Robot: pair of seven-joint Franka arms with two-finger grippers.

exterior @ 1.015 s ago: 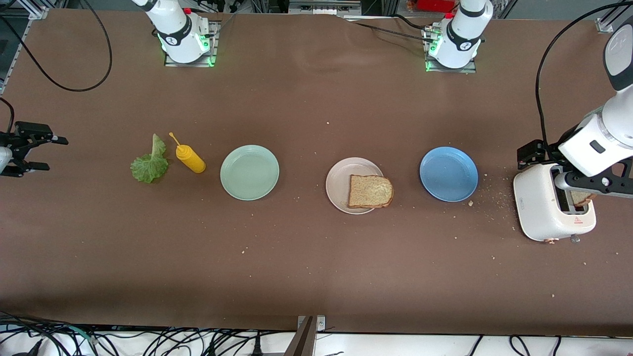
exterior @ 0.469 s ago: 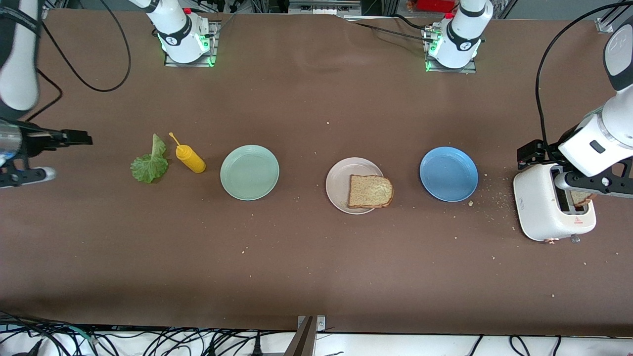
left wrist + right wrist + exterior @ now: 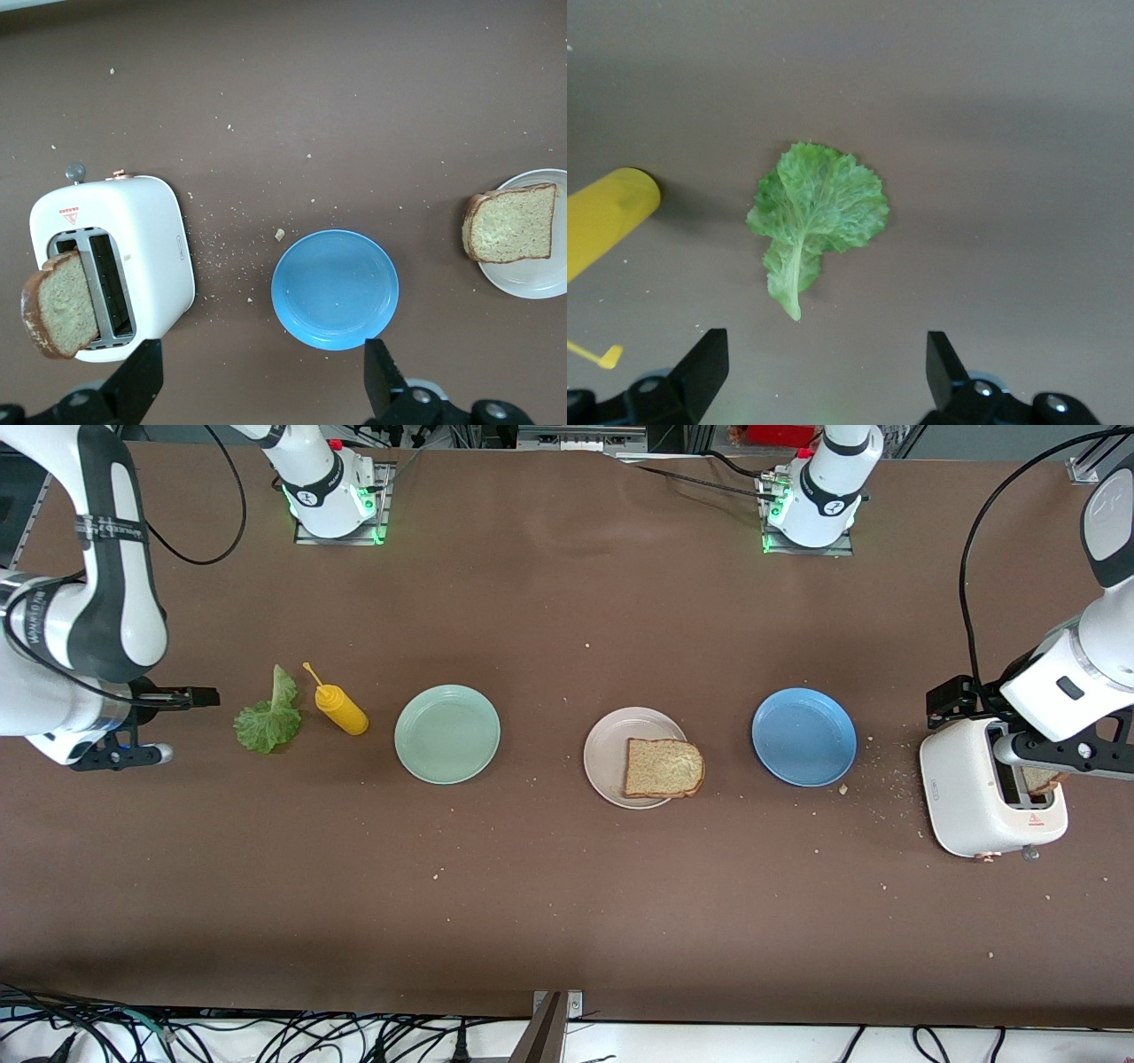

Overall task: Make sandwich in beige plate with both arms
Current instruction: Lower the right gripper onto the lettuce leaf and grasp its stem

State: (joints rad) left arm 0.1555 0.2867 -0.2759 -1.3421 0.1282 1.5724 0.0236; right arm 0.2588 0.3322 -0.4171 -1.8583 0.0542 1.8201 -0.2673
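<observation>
Row along counter, right arm's end to left arm's: lettuce leaf (image 3: 266, 722), bottle (image 3: 340, 708), plate (image 3: 447, 734), beige plate (image 3: 607, 757) with bread slice (image 3: 663, 768) at its 4 o'clock, another plate (image 3: 803, 737), toaster (image 3: 979, 797).

table (image 3: 567, 602): brown | on it: lettuce leaf (image 3: 267, 718), mustard bottle (image 3: 339, 707), mint-green plate (image 3: 446, 734), beige plate (image 3: 605, 757), blue plate (image 3: 803, 737), toaster (image 3: 974, 797), crumbs (image 3: 886, 779)

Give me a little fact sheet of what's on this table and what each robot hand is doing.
beige plate: one bread slice on it, overhanging the rim
second slice: sticking out of the white toaster
lettuce leaf: on the table, beside the yellow mustard bottle
mint-green plate: nothing on it
blue plate: nothing on it
left gripper: open, over the toaster, holding nothing
right gripper: open, beside the lettuce, holding nothing
sandwich: not yet assembled
</observation>
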